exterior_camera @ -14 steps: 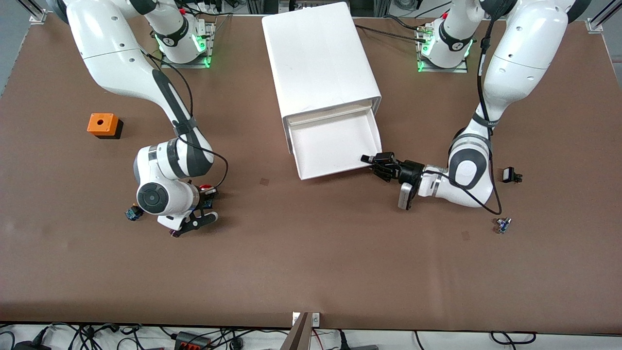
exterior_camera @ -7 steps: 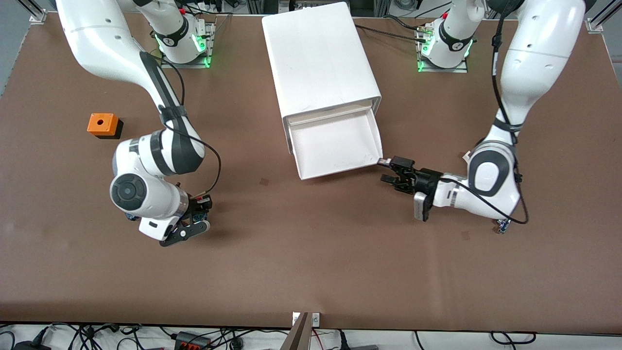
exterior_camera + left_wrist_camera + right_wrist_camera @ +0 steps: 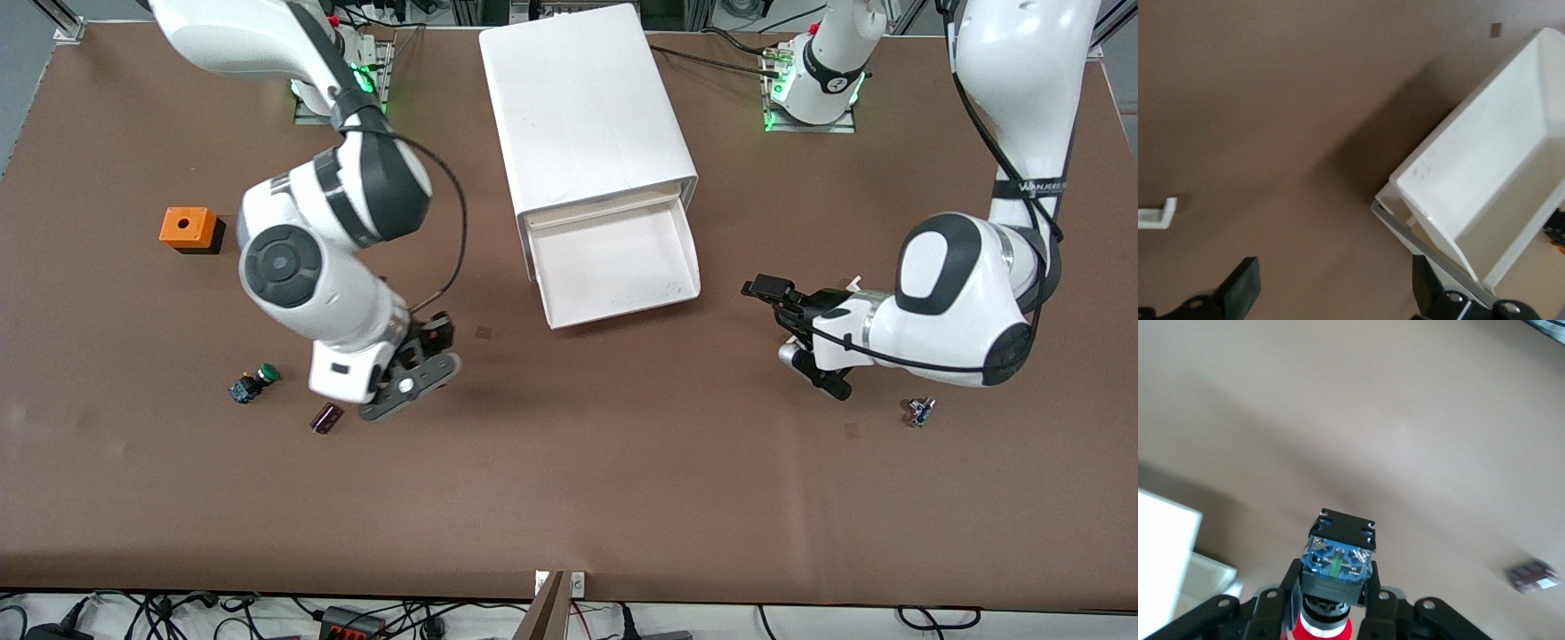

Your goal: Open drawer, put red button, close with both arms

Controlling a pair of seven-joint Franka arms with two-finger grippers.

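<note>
Front view, drawer unit: white cabinet (image 3: 582, 98) stands mid-table between the two arm bases; its drawer (image 3: 615, 260) is pulled out toward the front camera, and its white tray shows nothing inside.
Left wrist view, drawer: same tray (image 3: 1491, 180), bare white floor and walls; a small white bracket (image 3: 1157, 215) lies on the table apart from it.
Right gripper (image 3: 425, 357): up in the air over the brown table (image 3: 569, 480), toward the right arm's end, beside the drawer's open end; its fingers are clenched on the red button (image 3: 1336, 577), whose blue base and black body point away from the wrist and whose red cap sits between the fingers.
Left gripper (image 3: 775, 300): over the table just beside the drawer's front corner, toward the left arm's end; fingers (image 3: 1239, 291) spread apart, grasping nothing.
Table, right arm's end: orange cube (image 3: 188, 228); green-capped button (image 3: 252, 384); small dark cylinder (image 3: 326, 417).
Table, left arm's end: small blue part (image 3: 919, 411).
</note>
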